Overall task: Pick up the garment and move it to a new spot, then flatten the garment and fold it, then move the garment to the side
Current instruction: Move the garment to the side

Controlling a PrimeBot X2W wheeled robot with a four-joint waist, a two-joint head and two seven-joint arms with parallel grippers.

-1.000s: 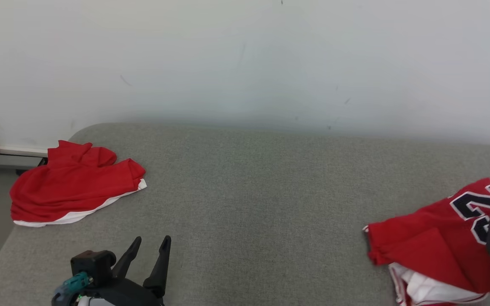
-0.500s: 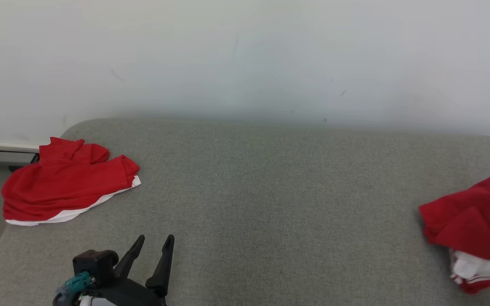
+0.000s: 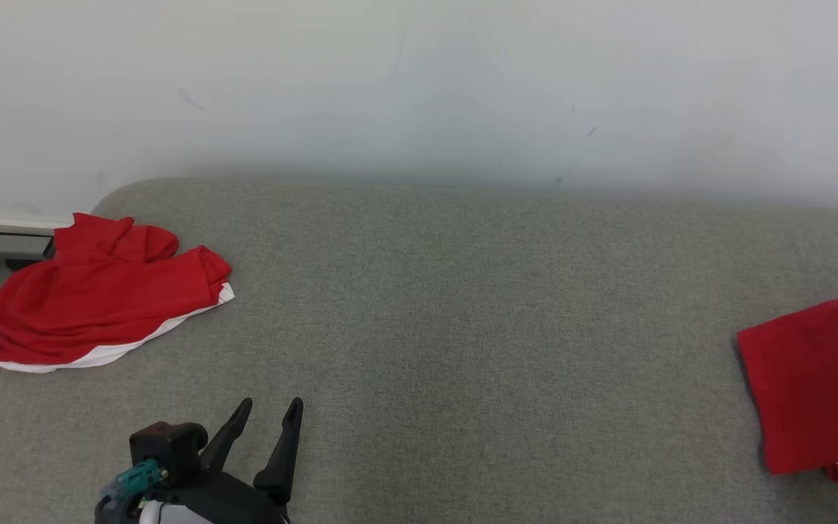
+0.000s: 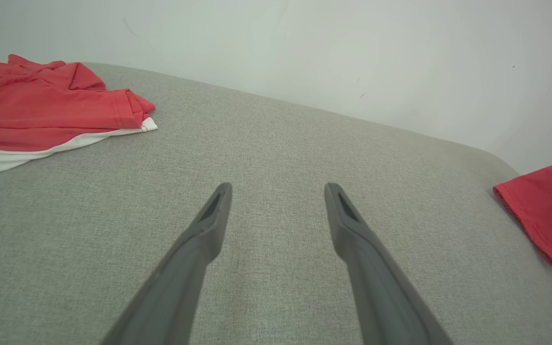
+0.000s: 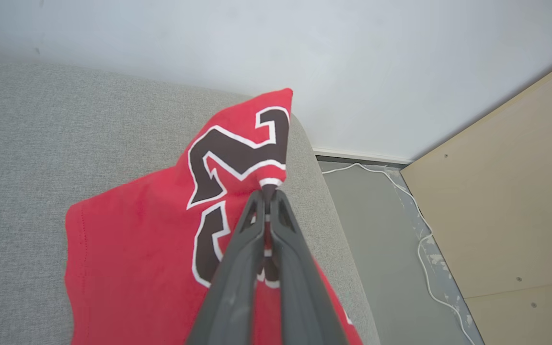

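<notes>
**1. Red shirt** (image 3: 99, 298), far left. It has a white hem and lies loosely folded at the left end of the grey cushion (image 3: 426, 349), with nothing touching it. You can likely treat it as already set aside. No writing can be read on it.

**2. Left end effector** (image 3: 270, 404), lower left. Its fingers are spread wide and hold nothing. It hovers low over bare cushion, well apart from both garments. It looks parked where you could bring it in for the flattening.

**3. Jersey** (image 3: 812, 393), right end of the cushion. This is the garment of your task. One flat red panel rests on the fabric, near the cushion's right edge.

**4. Right end effector** (image 5: 269, 196). It is pinched narrow on the numbered part of the jersey and lifts that part into a peak. Gripping it there lets the rest trail, which suits carrying it to a new spot.

**5. Markings.** The jersey carries large dark numerals outlined in white. The upper one looks like a 2. The lower one is creased and crossed by the fingers, so it is unreadable. No brand mark can be seen.

**6. White cable** (image 5: 419, 230), on the floor beyond the cushion, to the right.
</notes>
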